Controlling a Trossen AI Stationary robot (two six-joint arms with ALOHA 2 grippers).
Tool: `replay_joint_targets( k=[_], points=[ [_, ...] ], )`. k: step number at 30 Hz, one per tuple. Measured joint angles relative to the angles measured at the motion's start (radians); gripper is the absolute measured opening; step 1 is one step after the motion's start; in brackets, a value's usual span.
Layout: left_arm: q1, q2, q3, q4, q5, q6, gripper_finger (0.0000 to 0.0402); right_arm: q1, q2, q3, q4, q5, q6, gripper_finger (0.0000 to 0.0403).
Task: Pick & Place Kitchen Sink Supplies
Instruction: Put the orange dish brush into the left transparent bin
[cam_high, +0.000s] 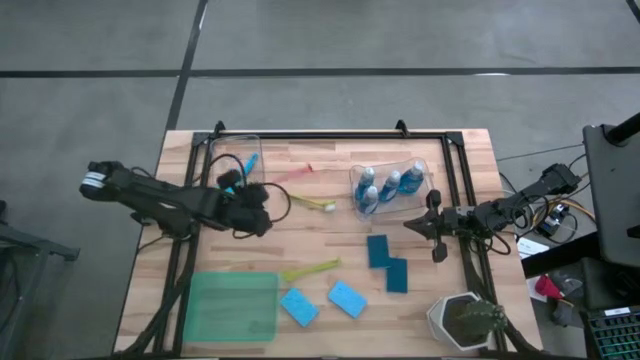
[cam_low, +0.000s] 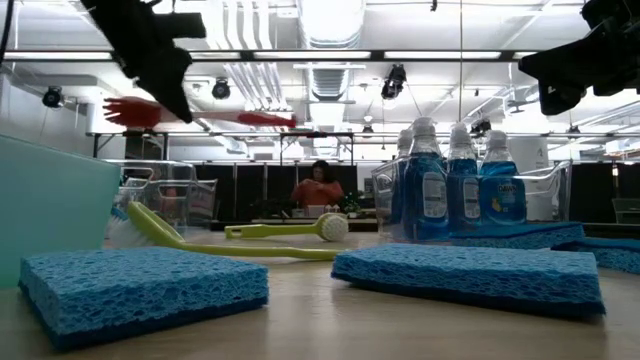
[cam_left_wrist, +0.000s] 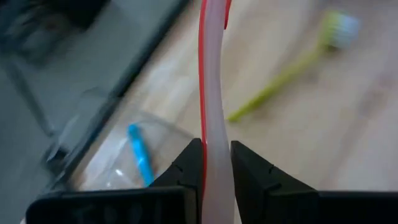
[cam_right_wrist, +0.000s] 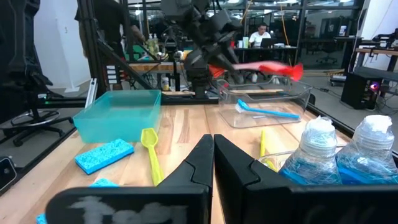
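Observation:
My left gripper (cam_high: 260, 197) is raised over the table's left half, near a clear bin (cam_high: 232, 150) that holds a blue brush (cam_high: 246, 164), and is shut on a pink brush (cam_high: 296, 175). Blue bottles (cam_high: 390, 186) stand in a second clear bin (cam_high: 430, 172). One yellow-green brush (cam_high: 312, 204) lies at mid-table, another (cam_high: 310, 270) beside the green tray (cam_high: 232, 308). Two teal sponges (cam_high: 388, 262) and two blue sponges (cam_high: 322, 302) lie flat near the front. My right gripper (cam_high: 410, 226) waits shut at the right, touching nothing. My left gripper pinches the pink brush's thin handle (cam_left_wrist: 211, 124) between its two fingers (cam_left_wrist: 189, 163). The handle passes through the gap and reaches well beyond the fingertips. The brush (cam_low: 200, 113) is lifted clear of the table and lies roughly level in the air.
A white faceted pot with a plant (cam_high: 465, 320) stands at the front right corner. A black frame (cam_high: 330, 135) runs along the table's far edge and sides. A person (cam_low: 318, 190) sits in the room beyond the table.

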Motion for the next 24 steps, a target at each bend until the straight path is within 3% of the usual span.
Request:
replay_joint_targets(
  k=[4,8,20,24],
  points=[
    [0.001,-0.038,-0.041,-0.134,-0.122,-0.269,0.0058,0.000,0.000,0.000,0.000,0.000,-0.001,0.0008],
    [0.002,-0.073,-0.092,-0.238,-0.166,-0.517,0.0057,0.000,0.000,0.000,0.000,0.000,-0.001,0.0008],
    [0.042,-0.150,-0.271,-0.223,-0.260,-0.855,0.0061,0.000,0.000,0.000,0.000,0.000,-0.001,0.0008],
    [0.046,-0.156,-0.335,-0.160,-0.272,-0.895,0.0064,0.000,0.000,0.000,0.000,0.000,-0.002,0.0008]
  ],
)
